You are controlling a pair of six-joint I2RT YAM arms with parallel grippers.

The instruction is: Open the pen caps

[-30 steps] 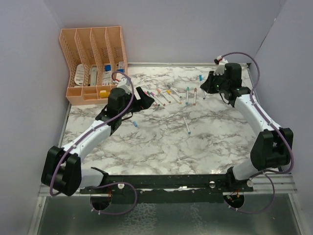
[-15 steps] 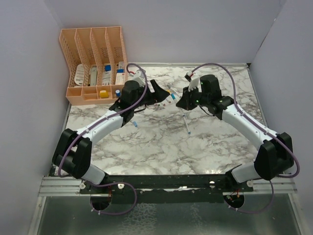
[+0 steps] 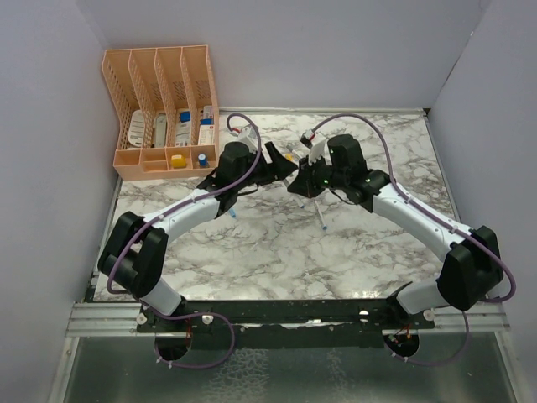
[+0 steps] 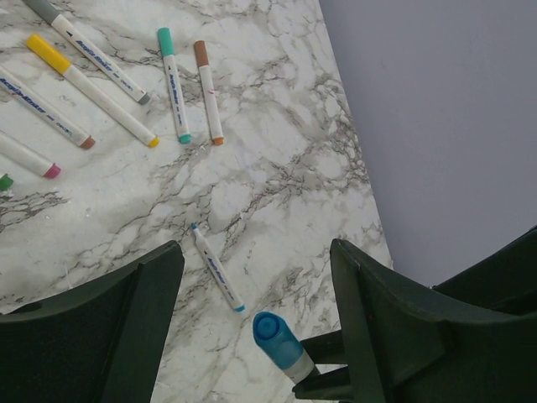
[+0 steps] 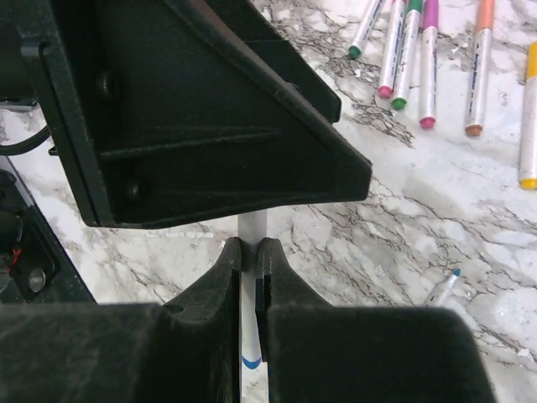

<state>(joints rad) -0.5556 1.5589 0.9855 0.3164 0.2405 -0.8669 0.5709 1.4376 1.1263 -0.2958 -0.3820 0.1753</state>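
My right gripper [image 5: 249,245] is shut on the white barrel of a pen [image 5: 252,227] and holds it above the table. That pen's blue cap [image 4: 275,336] sticks up between the fingers of my left gripper [image 4: 256,252], which is open around it without touching. In the top view the two grippers meet at mid-table, left [image 3: 284,165] and right [image 3: 295,186]. Several capped pens [image 4: 172,84] lie in a loose row on the marble. An uncapped blue-tipped pen [image 4: 216,267] lies apart. A loose blue cap [image 3: 231,214] lies by my left forearm.
A peach organiser [image 3: 159,109] with yellow and blue blocks stands at the far left corner. Lilac walls close in the table at the back and sides. More pens [image 5: 419,50] lie just beyond the grippers.
My right gripper has carried the pen from the far right to mid-table. My left gripper has moved right to meet it, and its open fingers now stand around the blue cap.
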